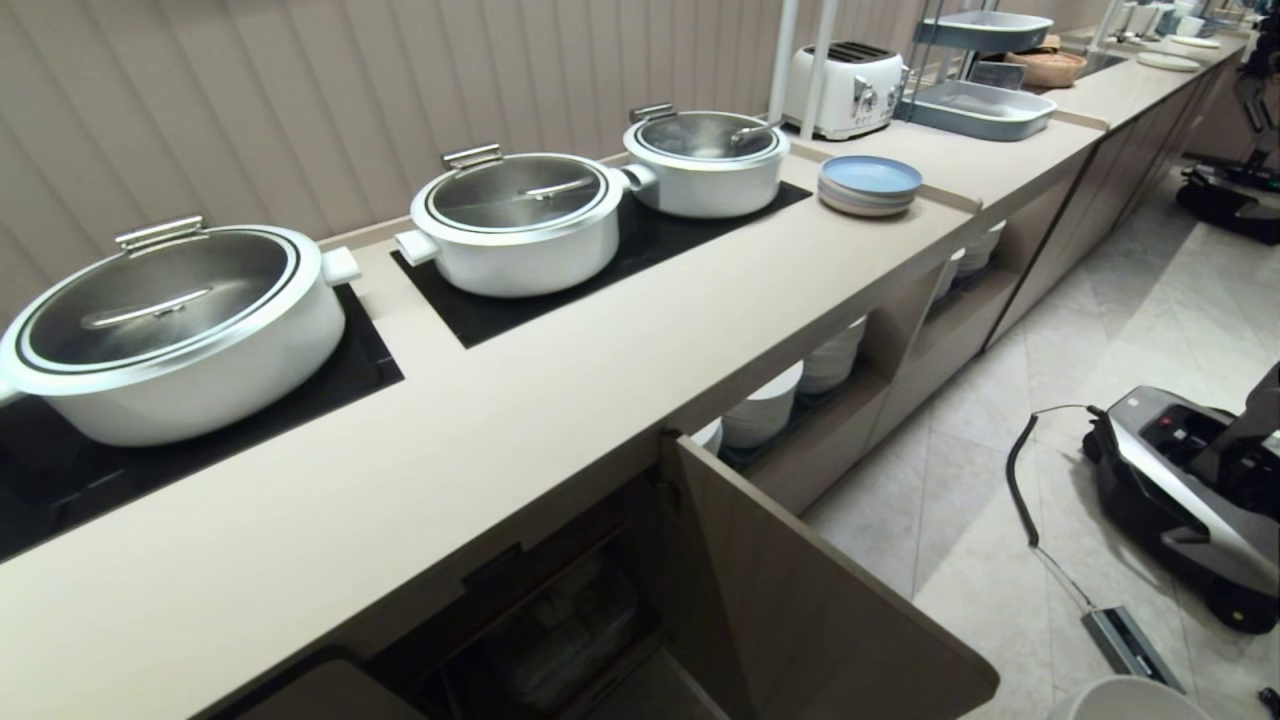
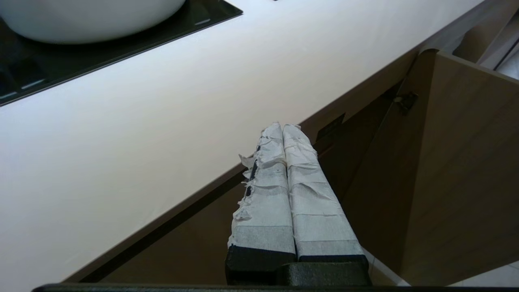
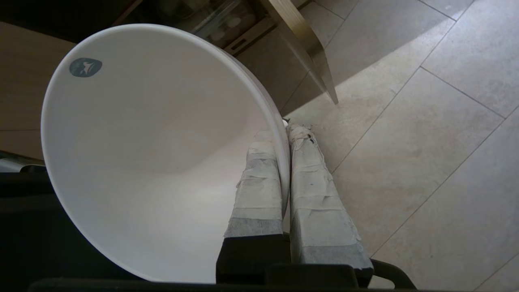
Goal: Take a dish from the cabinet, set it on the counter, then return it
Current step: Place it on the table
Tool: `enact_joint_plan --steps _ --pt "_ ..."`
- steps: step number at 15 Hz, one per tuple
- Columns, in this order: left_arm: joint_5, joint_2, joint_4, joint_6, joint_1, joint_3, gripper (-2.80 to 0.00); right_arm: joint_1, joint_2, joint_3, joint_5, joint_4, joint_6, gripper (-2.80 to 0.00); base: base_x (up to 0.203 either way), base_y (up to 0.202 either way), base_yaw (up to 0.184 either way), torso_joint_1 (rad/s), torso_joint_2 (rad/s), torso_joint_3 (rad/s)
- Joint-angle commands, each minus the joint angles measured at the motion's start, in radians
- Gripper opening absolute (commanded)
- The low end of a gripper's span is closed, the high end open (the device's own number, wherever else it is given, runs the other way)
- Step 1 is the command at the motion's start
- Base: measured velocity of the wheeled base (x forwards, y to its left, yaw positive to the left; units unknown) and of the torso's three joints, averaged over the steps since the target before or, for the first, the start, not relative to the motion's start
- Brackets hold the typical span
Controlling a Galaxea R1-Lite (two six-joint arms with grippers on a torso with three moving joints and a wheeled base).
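White and round, the dish (image 3: 154,154) is pinched by its rim in my right jaws (image 3: 286,129), squeezed tight, low down by the floor near the open cabinet (image 1: 800,620), so the worktop (image 1: 560,400) lies up above and farther away, while my left jaws (image 2: 282,129) are shut on nothing.

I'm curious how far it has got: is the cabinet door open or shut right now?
Open. The cabinet door swings out from under the counter, showing the dark inside, while the right gripper holds the bowl by its rim.
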Motion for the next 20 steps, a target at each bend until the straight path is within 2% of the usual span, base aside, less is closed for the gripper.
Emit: enact_joint_plan --steps 1,20 --pt "0.000 0.000 -0.001 0.000 0.000 0.000 -2.80 0.000 0.003 0.001 0.003 0.001 0.000 -2.80 0.000 0.000 0.000 0.000 0.00 0.000" --pt "0.000 0.000 -0.001 0.000 0.001 -0.001 -2.80 -0.010 -0.002 -0.001 0.038 0.001 -0.001 -2.80 0.000 0.000 0.000 0.000 0.00 0.000"
